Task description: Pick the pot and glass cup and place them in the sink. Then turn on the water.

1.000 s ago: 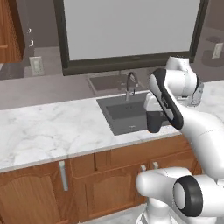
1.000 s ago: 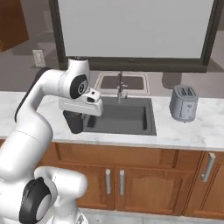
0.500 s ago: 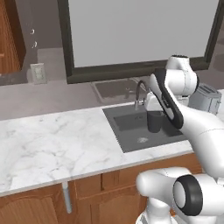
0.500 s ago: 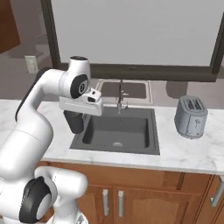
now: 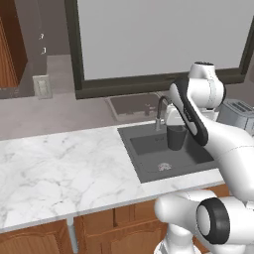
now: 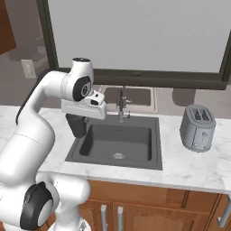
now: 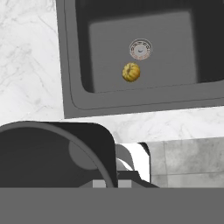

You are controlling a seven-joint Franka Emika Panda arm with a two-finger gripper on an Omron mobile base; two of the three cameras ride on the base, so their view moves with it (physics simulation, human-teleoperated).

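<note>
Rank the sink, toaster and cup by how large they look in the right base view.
1. sink, clearly the largest.
2. toaster.
3. cup, held at the sink's left edge; part of it is hidden by the hand, and it looks much smaller than the toaster.

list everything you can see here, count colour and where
glass cup: one, dark grey, held in the gripper above the sink's left edge
sink: one, dark grey, recessed in the counter
faucet: one, dark, at the sink's back edge, no water running
drain: one, silver, on the sink floor
small round object: one, yellow-orange, on the sink floor beside the drain
toaster: one, silver-grey, on the counter right of the sink
counter: one, white marble, around the sink
window: one, dark frame, pale pane, behind the sink
cabinets: brown wood, under the counter
wall outlet: one, pale, on the wall left of the window
gripper: one, white, shut on the glass cup
</note>
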